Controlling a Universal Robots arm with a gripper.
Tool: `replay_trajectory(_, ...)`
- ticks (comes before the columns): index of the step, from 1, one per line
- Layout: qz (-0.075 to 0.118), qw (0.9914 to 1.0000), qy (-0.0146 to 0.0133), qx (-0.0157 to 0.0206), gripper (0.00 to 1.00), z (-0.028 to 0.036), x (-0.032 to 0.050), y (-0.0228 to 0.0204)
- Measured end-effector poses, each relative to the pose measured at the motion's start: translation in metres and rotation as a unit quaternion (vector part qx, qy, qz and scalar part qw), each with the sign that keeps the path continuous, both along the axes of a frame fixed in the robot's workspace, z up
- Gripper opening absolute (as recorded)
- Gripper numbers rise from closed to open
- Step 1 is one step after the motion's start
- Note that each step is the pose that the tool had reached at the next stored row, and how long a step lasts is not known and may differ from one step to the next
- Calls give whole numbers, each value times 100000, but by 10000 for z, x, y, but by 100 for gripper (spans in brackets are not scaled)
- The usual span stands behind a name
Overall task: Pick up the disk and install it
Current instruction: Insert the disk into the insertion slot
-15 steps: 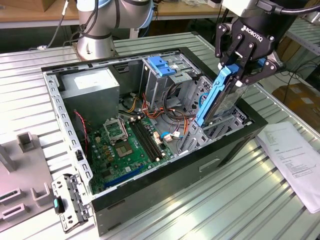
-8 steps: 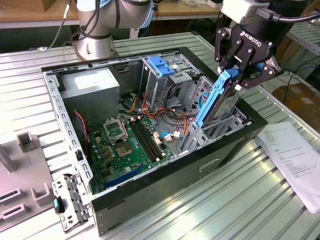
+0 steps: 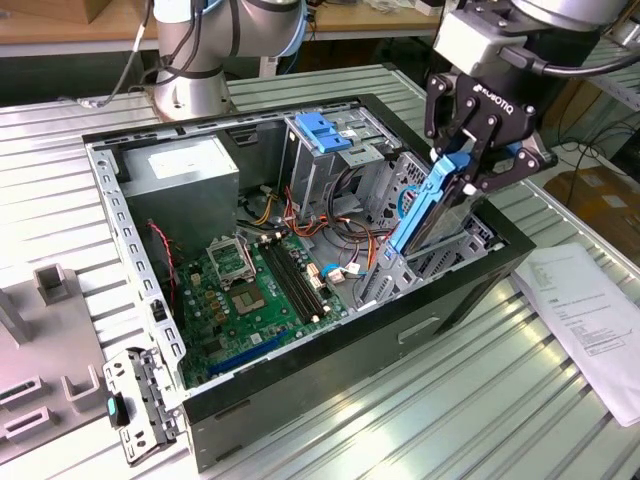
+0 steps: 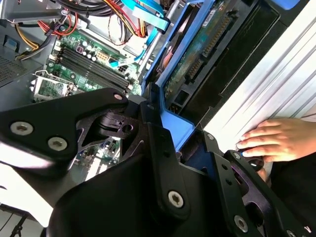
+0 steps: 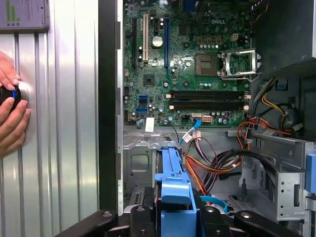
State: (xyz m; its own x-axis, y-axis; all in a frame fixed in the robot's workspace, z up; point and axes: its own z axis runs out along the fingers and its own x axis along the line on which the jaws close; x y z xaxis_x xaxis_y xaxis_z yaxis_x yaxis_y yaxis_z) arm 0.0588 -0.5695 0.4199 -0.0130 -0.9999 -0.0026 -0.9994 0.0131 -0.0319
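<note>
In the open case (image 3: 330,372), right of the motherboard (image 3: 258,292), the disk (image 3: 415,215) stands tilted with its lower end at the bay (image 3: 385,285), seemingly angled to slide in. The gripper (image 3: 470,165) is clamped on its upper blue edge.

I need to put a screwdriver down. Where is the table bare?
Bare table in front of the case, between the grey fixture and the paper sheet; a hand rests farther out. Crowded inside, where the gripper holds the disk.
</note>
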Motion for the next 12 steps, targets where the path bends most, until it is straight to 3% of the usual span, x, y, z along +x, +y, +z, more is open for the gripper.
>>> replay_trajectory(12, 0, 100000, -2, 3, 37, -279, 5, -24)
